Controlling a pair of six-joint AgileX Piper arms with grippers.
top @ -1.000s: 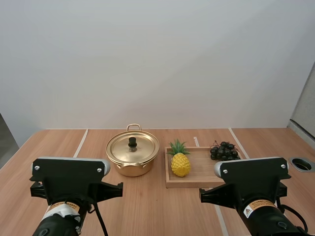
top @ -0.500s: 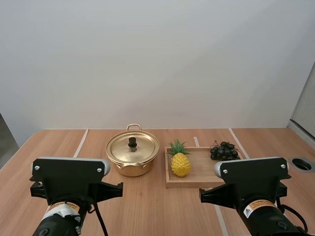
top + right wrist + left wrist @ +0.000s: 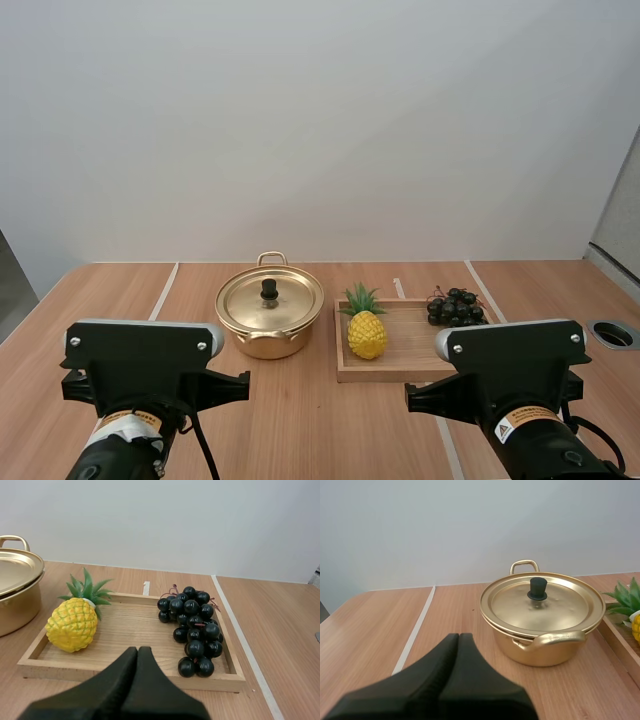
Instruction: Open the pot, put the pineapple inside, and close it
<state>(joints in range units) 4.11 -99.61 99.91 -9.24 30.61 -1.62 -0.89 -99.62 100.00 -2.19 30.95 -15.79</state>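
A gold pot (image 3: pixel 269 322) stands on the table with its lid (image 3: pixel 542 600) on, a black knob (image 3: pixel 537 588) at the lid's centre. To its right a yellow pineapple (image 3: pixel 366 326) with green leaves lies on the left end of a wooden tray (image 3: pixel 400 366). My left gripper (image 3: pixel 458 640) is shut on nothing, its fingers one dark wedge well short of the pot. My right gripper (image 3: pixel 137 652) is likewise shut and empty, hovering before the tray's near edge, between the pineapple (image 3: pixel 74 621) and the grapes.
A bunch of dark grapes (image 3: pixel 456 306) lies on the tray's right end (image 3: pixel 195 632). White tape lines (image 3: pixel 415 631) cross the wooden table. A round hole (image 3: pixel 612 334) sits at the table's far right edge.
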